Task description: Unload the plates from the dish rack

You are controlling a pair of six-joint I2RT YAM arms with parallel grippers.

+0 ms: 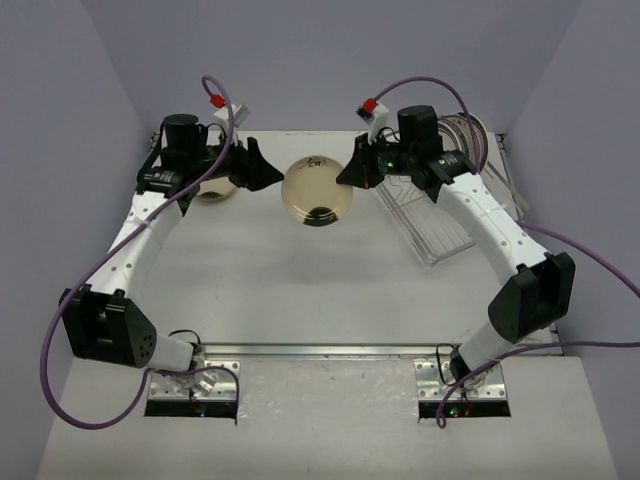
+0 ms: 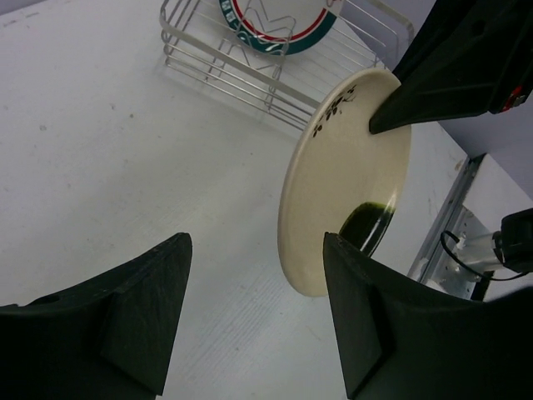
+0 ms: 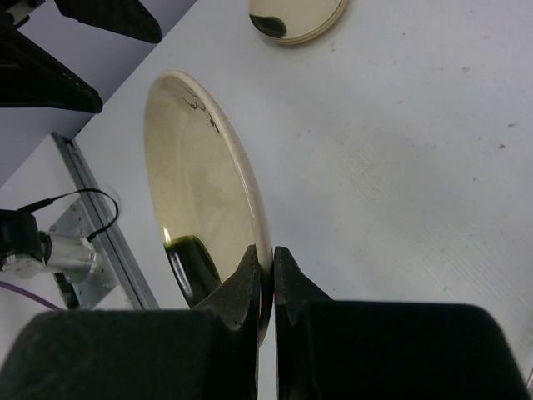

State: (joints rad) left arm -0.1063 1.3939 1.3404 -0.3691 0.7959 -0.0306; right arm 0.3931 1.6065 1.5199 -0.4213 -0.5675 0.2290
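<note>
My right gripper point(image 1: 350, 172) is shut on the rim of a small cream plate point(image 1: 317, 190) and holds it on edge above the middle back of the table. In the right wrist view the fingertips point(image 3: 272, 254) pinch that plate point(image 3: 204, 192). My left gripper point(image 1: 262, 170) is open just left of the held plate and not touching it. In the left wrist view the plate point(image 2: 350, 175) hangs beyond the spread fingers point(image 2: 166, 275). The wire dish rack point(image 1: 440, 225) stands at the back right with patterned plates point(image 1: 465, 135) in it. A green-rimmed plate point(image 2: 275, 21) shows in the rack point(image 2: 250, 71).
Another cream plate point(image 1: 212, 190) lies flat on the table at the back left, under my left arm, and also shows in the right wrist view point(image 3: 297, 17). A metal rail point(image 1: 330, 350) runs along the near table edge. Purple walls close in both sides.
</note>
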